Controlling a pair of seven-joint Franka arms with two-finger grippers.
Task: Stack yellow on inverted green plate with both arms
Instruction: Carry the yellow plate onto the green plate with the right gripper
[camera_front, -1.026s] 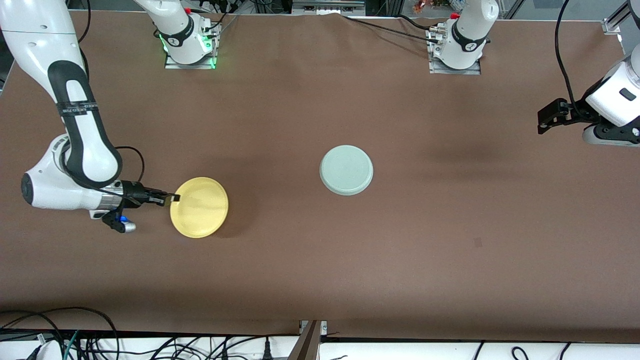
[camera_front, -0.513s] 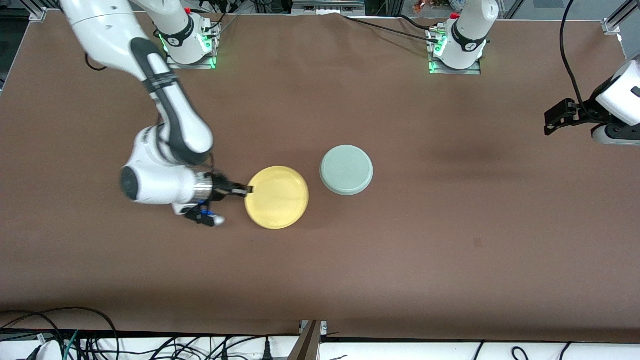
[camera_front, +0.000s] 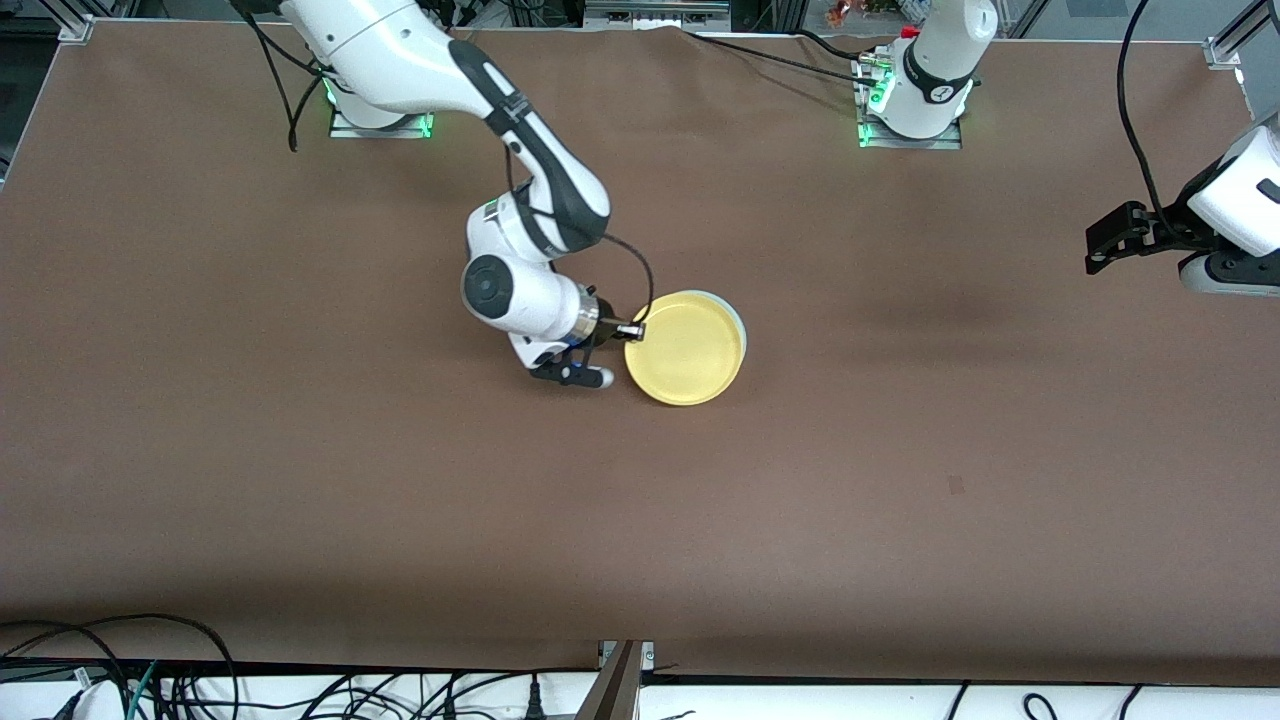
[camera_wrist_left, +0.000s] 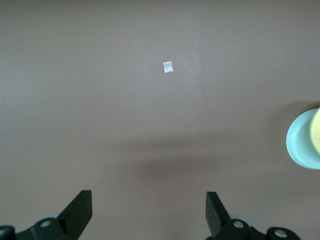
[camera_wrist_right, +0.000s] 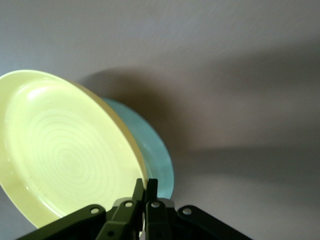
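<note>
The yellow plate hangs face up over the pale green plate, which lies upside down at mid-table and shows only as a thin crescent. My right gripper is shut on the yellow plate's rim at the side toward the right arm's end. In the right wrist view the yellow plate covers most of the green plate, with the gripper pinching the rim. My left gripper waits open and empty over the left arm's end of the table; the left wrist view shows its fingers wide apart and the green plate at the edge.
The brown table bears a small pale mark. The arm bases stand along the edge farthest from the front camera. Cables lie along the table's front edge.
My right arm has carried the yellow plate from the right arm's end of the table across to over the green plate. The left gripper has barely moved.
</note>
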